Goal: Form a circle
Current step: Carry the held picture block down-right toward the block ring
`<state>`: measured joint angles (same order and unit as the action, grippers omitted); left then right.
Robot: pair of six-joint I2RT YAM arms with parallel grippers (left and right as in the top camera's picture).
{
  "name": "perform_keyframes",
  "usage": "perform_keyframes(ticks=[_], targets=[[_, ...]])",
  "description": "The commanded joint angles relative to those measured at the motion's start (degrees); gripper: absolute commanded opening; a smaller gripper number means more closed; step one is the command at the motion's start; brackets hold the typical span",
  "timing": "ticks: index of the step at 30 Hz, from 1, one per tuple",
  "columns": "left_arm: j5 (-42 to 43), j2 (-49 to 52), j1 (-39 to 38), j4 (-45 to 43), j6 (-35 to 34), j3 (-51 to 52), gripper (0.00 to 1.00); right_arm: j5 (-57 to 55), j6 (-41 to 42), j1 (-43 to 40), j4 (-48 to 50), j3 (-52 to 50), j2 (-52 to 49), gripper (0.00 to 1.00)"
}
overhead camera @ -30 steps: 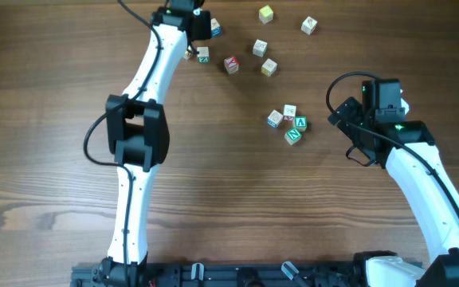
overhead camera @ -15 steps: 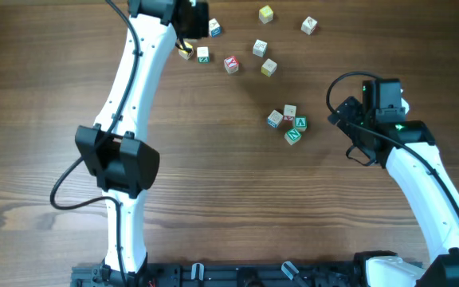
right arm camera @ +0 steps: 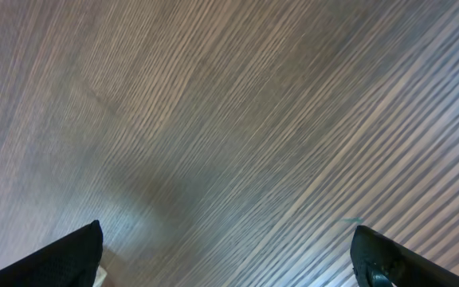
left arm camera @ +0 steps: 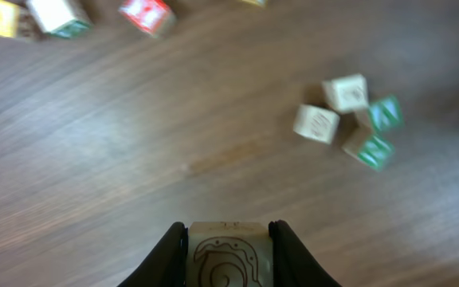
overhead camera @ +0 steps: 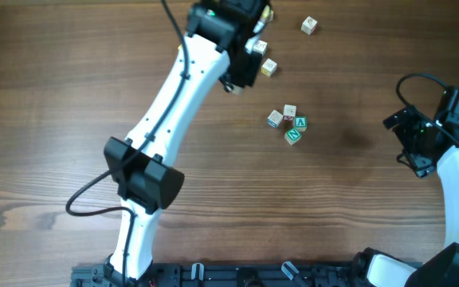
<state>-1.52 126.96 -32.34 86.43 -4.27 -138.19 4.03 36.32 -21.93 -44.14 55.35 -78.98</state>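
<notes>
Same brown wood-grain table as always. Compared with a second ago, my left arm has swung from the upper left to the top middle of the overhead view. The right arm has backed off to the right edge.

The circle hasn't budged. It sits a bit right of centre, well apart from both grippers, and I only count four cubes bunched there.

The left gripper is clamped on a pale cube. The right gripper has its jaws spread wide, with nothing but bare wood between them.

Hard to see: the left arm now covers most of the loose cubes along the top. In the left wrist view a red-faced cube is blurry and cut off by the top edge. The held cube is cropped at the bottom edge.

Writing: one green face in the circle looks like a white A. The held cube shows a swirly line mark I can't read, and everything else is too small, except a white N on another green face in the circle.
</notes>
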Motion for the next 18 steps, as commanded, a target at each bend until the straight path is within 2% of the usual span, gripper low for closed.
perform_keyframes(ticks=[1,12,15,18], targets=[[2.9,-3.1,-3.1,0.5,2.6,-0.6,0.04,-0.3,-2.0,-0.2,0.0,1.2,-0.3,1.0],[1.5,-26.5,-9.0,5.9,3.8,1.1,0.04,-0.5,-2.0,-0.2,-0.1,1.2,-0.3,1.0],[-0.6,-31.5,-11.5,6.4,2.9,8.9,0.04,-0.5,-2.1,-0.2,-0.1,1.2,-0.3,1.0],[-8.9,-37.1,-13.0,-0.5,-2.2,24.2,0.04,-0.5,-2.1,-0.2,-0.2,1.2,-0.3,1.0]])
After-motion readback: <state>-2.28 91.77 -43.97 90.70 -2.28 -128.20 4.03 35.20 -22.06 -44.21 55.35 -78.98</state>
